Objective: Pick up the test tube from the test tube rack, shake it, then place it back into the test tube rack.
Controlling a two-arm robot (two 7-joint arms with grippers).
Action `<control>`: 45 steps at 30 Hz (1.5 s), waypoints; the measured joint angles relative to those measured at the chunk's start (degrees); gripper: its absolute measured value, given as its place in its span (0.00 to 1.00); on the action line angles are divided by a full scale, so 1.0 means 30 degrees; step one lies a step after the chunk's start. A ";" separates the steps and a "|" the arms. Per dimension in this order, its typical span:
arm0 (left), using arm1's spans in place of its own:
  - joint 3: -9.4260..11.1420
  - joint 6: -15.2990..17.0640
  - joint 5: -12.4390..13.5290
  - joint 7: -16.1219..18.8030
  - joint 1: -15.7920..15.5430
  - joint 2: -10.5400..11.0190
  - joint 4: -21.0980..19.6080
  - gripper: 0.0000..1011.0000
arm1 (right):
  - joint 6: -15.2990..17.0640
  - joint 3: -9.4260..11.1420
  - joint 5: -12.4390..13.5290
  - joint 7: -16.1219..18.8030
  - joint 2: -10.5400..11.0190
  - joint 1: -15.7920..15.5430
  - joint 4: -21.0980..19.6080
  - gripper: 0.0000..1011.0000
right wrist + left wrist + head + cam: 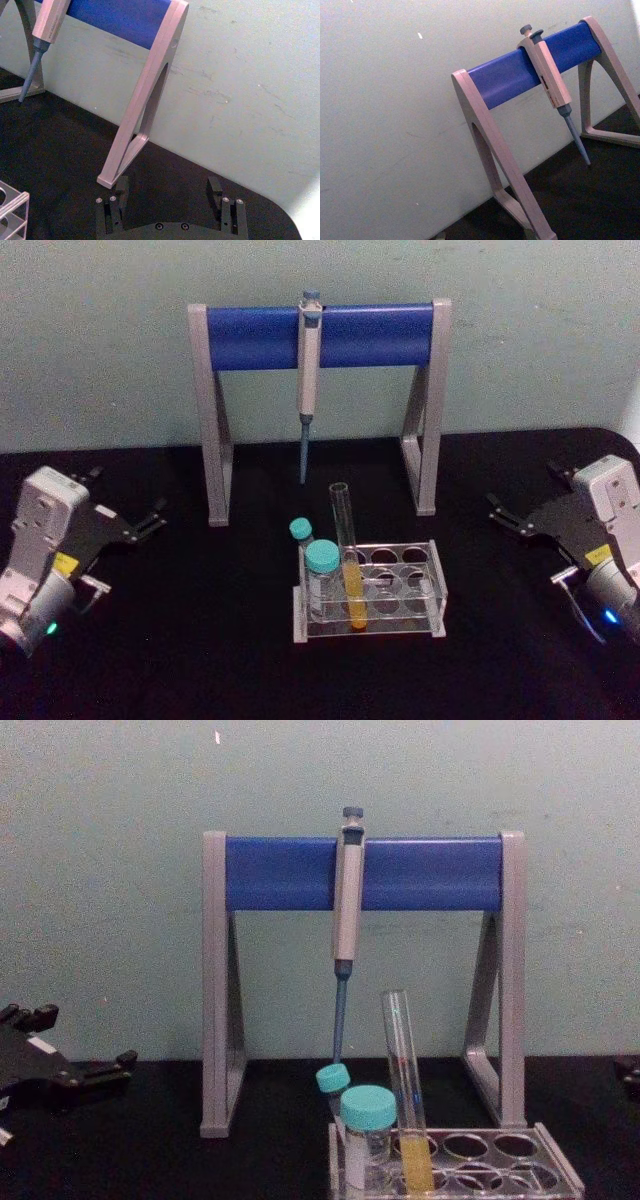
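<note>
With left claw (125, 497) and right claw (525, 492) both spread, empty and parked at opposite sides of the table (200, 660), finds pickup not yet begun, tube (348, 560) standing in the rack (436, 592) beside capped vials (322, 570); calls for pinching the tube above the rack.

Your left gripper (125, 498) sits low on your left side, its fingers spread apart with nothing between them, pointing forward and inward. Your right gripper (528, 495) mirrors it on the right side, fingers set wide and holding nothing. Both arms rest well apart from each other.
</note>
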 joint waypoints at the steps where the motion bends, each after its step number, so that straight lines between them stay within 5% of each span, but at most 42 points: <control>1: 0.0001 0.0000 0.0000 0.0000 -0.0001 0.0000 0.0000 0.99 | 0.0000 -0.0001 0.0001 0.0000 0.0002 0.0002 0.0000 0.99; 45: 0.0000 0.0000 0.0000 -0.0001 0.0000 0.0000 0.0000 0.99 | 0.0003 0.0000 0.0003 -0.0001 0.0016 0.0006 -0.0001 0.99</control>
